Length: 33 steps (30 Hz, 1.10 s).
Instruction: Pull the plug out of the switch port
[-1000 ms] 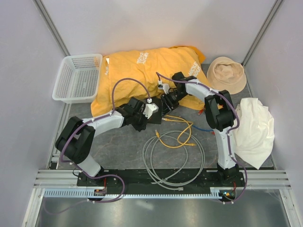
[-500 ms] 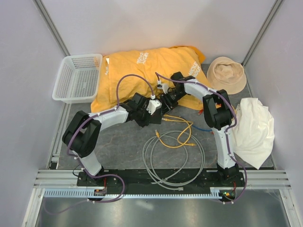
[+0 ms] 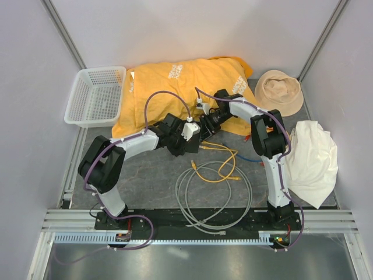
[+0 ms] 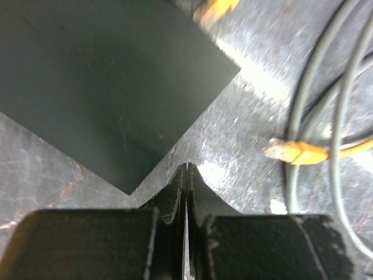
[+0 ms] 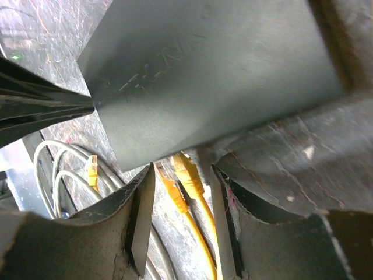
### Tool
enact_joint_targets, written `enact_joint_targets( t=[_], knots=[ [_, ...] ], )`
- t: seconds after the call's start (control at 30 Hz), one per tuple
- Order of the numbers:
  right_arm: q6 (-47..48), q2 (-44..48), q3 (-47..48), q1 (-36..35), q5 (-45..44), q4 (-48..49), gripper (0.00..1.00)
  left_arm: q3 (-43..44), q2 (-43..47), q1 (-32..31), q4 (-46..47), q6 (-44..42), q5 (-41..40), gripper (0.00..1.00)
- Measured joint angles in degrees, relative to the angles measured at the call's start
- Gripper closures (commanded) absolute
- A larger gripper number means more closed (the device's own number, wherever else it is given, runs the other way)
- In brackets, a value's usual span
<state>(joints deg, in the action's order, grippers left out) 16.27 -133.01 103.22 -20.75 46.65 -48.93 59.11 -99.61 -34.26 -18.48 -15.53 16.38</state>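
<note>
Your L jaws are pressed shut, empty, tips just short of the switch corner. A loose connector lies on the surface to their right. Your R jaws stand open w/ the yellow plug between them at the switch edge, touching neither.

The mottled grey stone-look tabletop carries 1 loose coil of grey cable. Thin yellow patch cables overlap the coil's far edge, and a flat black metal switch box lies just beyond it. A white plastic mesh basket stands far-left of the coil. A crumpled orange cloth lies behind it, a beige bucket hat far-right, and a rumpled white cloth to the right.
</note>
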Motion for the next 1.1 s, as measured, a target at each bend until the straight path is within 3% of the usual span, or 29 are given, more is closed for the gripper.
enact_joint_targets(
  t=[0.3,1.1],
  knots=[
    [-0.33,-0.72,0.0,2.19,2.75,0.07,0.47,7.28,-2.27,0.0,0.83,0.09,-0.98,0.99],
    [-2.6,-1.68,0.22,2.12,3.48,1.42,0.52,7.48,-4.68,0.0,2.4,-0.28,-2.95,0.99]
  ],
)
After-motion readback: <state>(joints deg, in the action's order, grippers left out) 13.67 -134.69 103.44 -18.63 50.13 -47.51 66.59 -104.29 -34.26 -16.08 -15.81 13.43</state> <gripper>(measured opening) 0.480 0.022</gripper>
